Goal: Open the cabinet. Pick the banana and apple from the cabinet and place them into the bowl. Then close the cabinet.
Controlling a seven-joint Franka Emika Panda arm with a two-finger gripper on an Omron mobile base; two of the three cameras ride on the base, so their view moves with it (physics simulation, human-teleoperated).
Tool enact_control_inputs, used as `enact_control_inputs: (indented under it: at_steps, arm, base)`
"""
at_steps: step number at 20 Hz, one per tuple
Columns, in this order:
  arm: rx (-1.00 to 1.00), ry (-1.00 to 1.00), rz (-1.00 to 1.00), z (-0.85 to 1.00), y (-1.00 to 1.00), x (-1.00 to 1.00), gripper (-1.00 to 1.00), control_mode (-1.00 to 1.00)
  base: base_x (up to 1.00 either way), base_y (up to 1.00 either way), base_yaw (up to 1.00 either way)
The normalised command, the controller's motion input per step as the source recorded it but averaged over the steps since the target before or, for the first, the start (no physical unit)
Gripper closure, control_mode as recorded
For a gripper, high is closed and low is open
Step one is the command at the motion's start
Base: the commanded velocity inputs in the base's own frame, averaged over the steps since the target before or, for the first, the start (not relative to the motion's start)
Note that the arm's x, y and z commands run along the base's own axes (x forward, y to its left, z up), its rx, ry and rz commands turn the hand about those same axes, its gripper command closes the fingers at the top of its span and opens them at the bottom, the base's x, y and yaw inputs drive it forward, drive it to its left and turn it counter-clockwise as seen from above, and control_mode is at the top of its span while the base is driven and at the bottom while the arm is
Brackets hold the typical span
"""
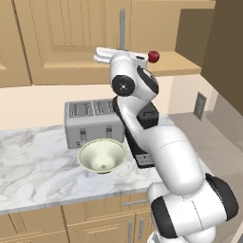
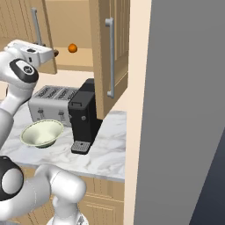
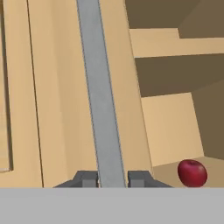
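Hand view looks straight along the gripper [image 3: 112, 178], whose two dark tips stand narrow on either side of the silver handle [image 3: 101, 92] of the left cabinet door [image 3: 57, 87], close against the bar on both sides. To the right of that door the cabinet [image 3: 175, 57] is open, and the apple [image 3: 192, 173] sits on its bottom shelf, near the front edge and just beside the door.

From the left base view the arm reaches up to the handle [image 1: 122, 28], and the apple [image 1: 153, 56] shows at the shelf edge just right of the hand. Below, the bowl [image 1: 102, 155] stands on the marble surface [image 1: 38, 166], right in front of the toaster [image 1: 92, 121].

From the right base view the right cabinet door [image 2: 112, 52] is swung wide. An orange ball [image 2: 72, 48] rests further back on the shelf. A black coffee machine [image 2: 83, 118] stands beside the toaster [image 2: 50, 103], with the bowl [image 2: 41, 133] in front of the latter. I cannot make out the banana.
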Motion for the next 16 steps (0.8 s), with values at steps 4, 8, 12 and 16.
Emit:
enact_control_inputs:
  at_steps: [4,8,12,16]
  arm:
    - [0.0,0.0,0.0,0.0,0.18,-0.4,1.0,-1.0]
    - [0.0,0.0,0.0,0.0,0.21,-0.43,1.0,-1.0]
    - [0.0,0.0,0.0,0.0,0.18,-0.43,1.0,-1.0]
    - [0.0,0.0,0.0,0.0,0.15,-0.55,1.0,-1.0]
  base:
    - [0.0,0.0,0.0]
    - [0.0,0.0,0.0]
    - [0.0,0.0,0.0]
    - [0.0,0.0,0.0]
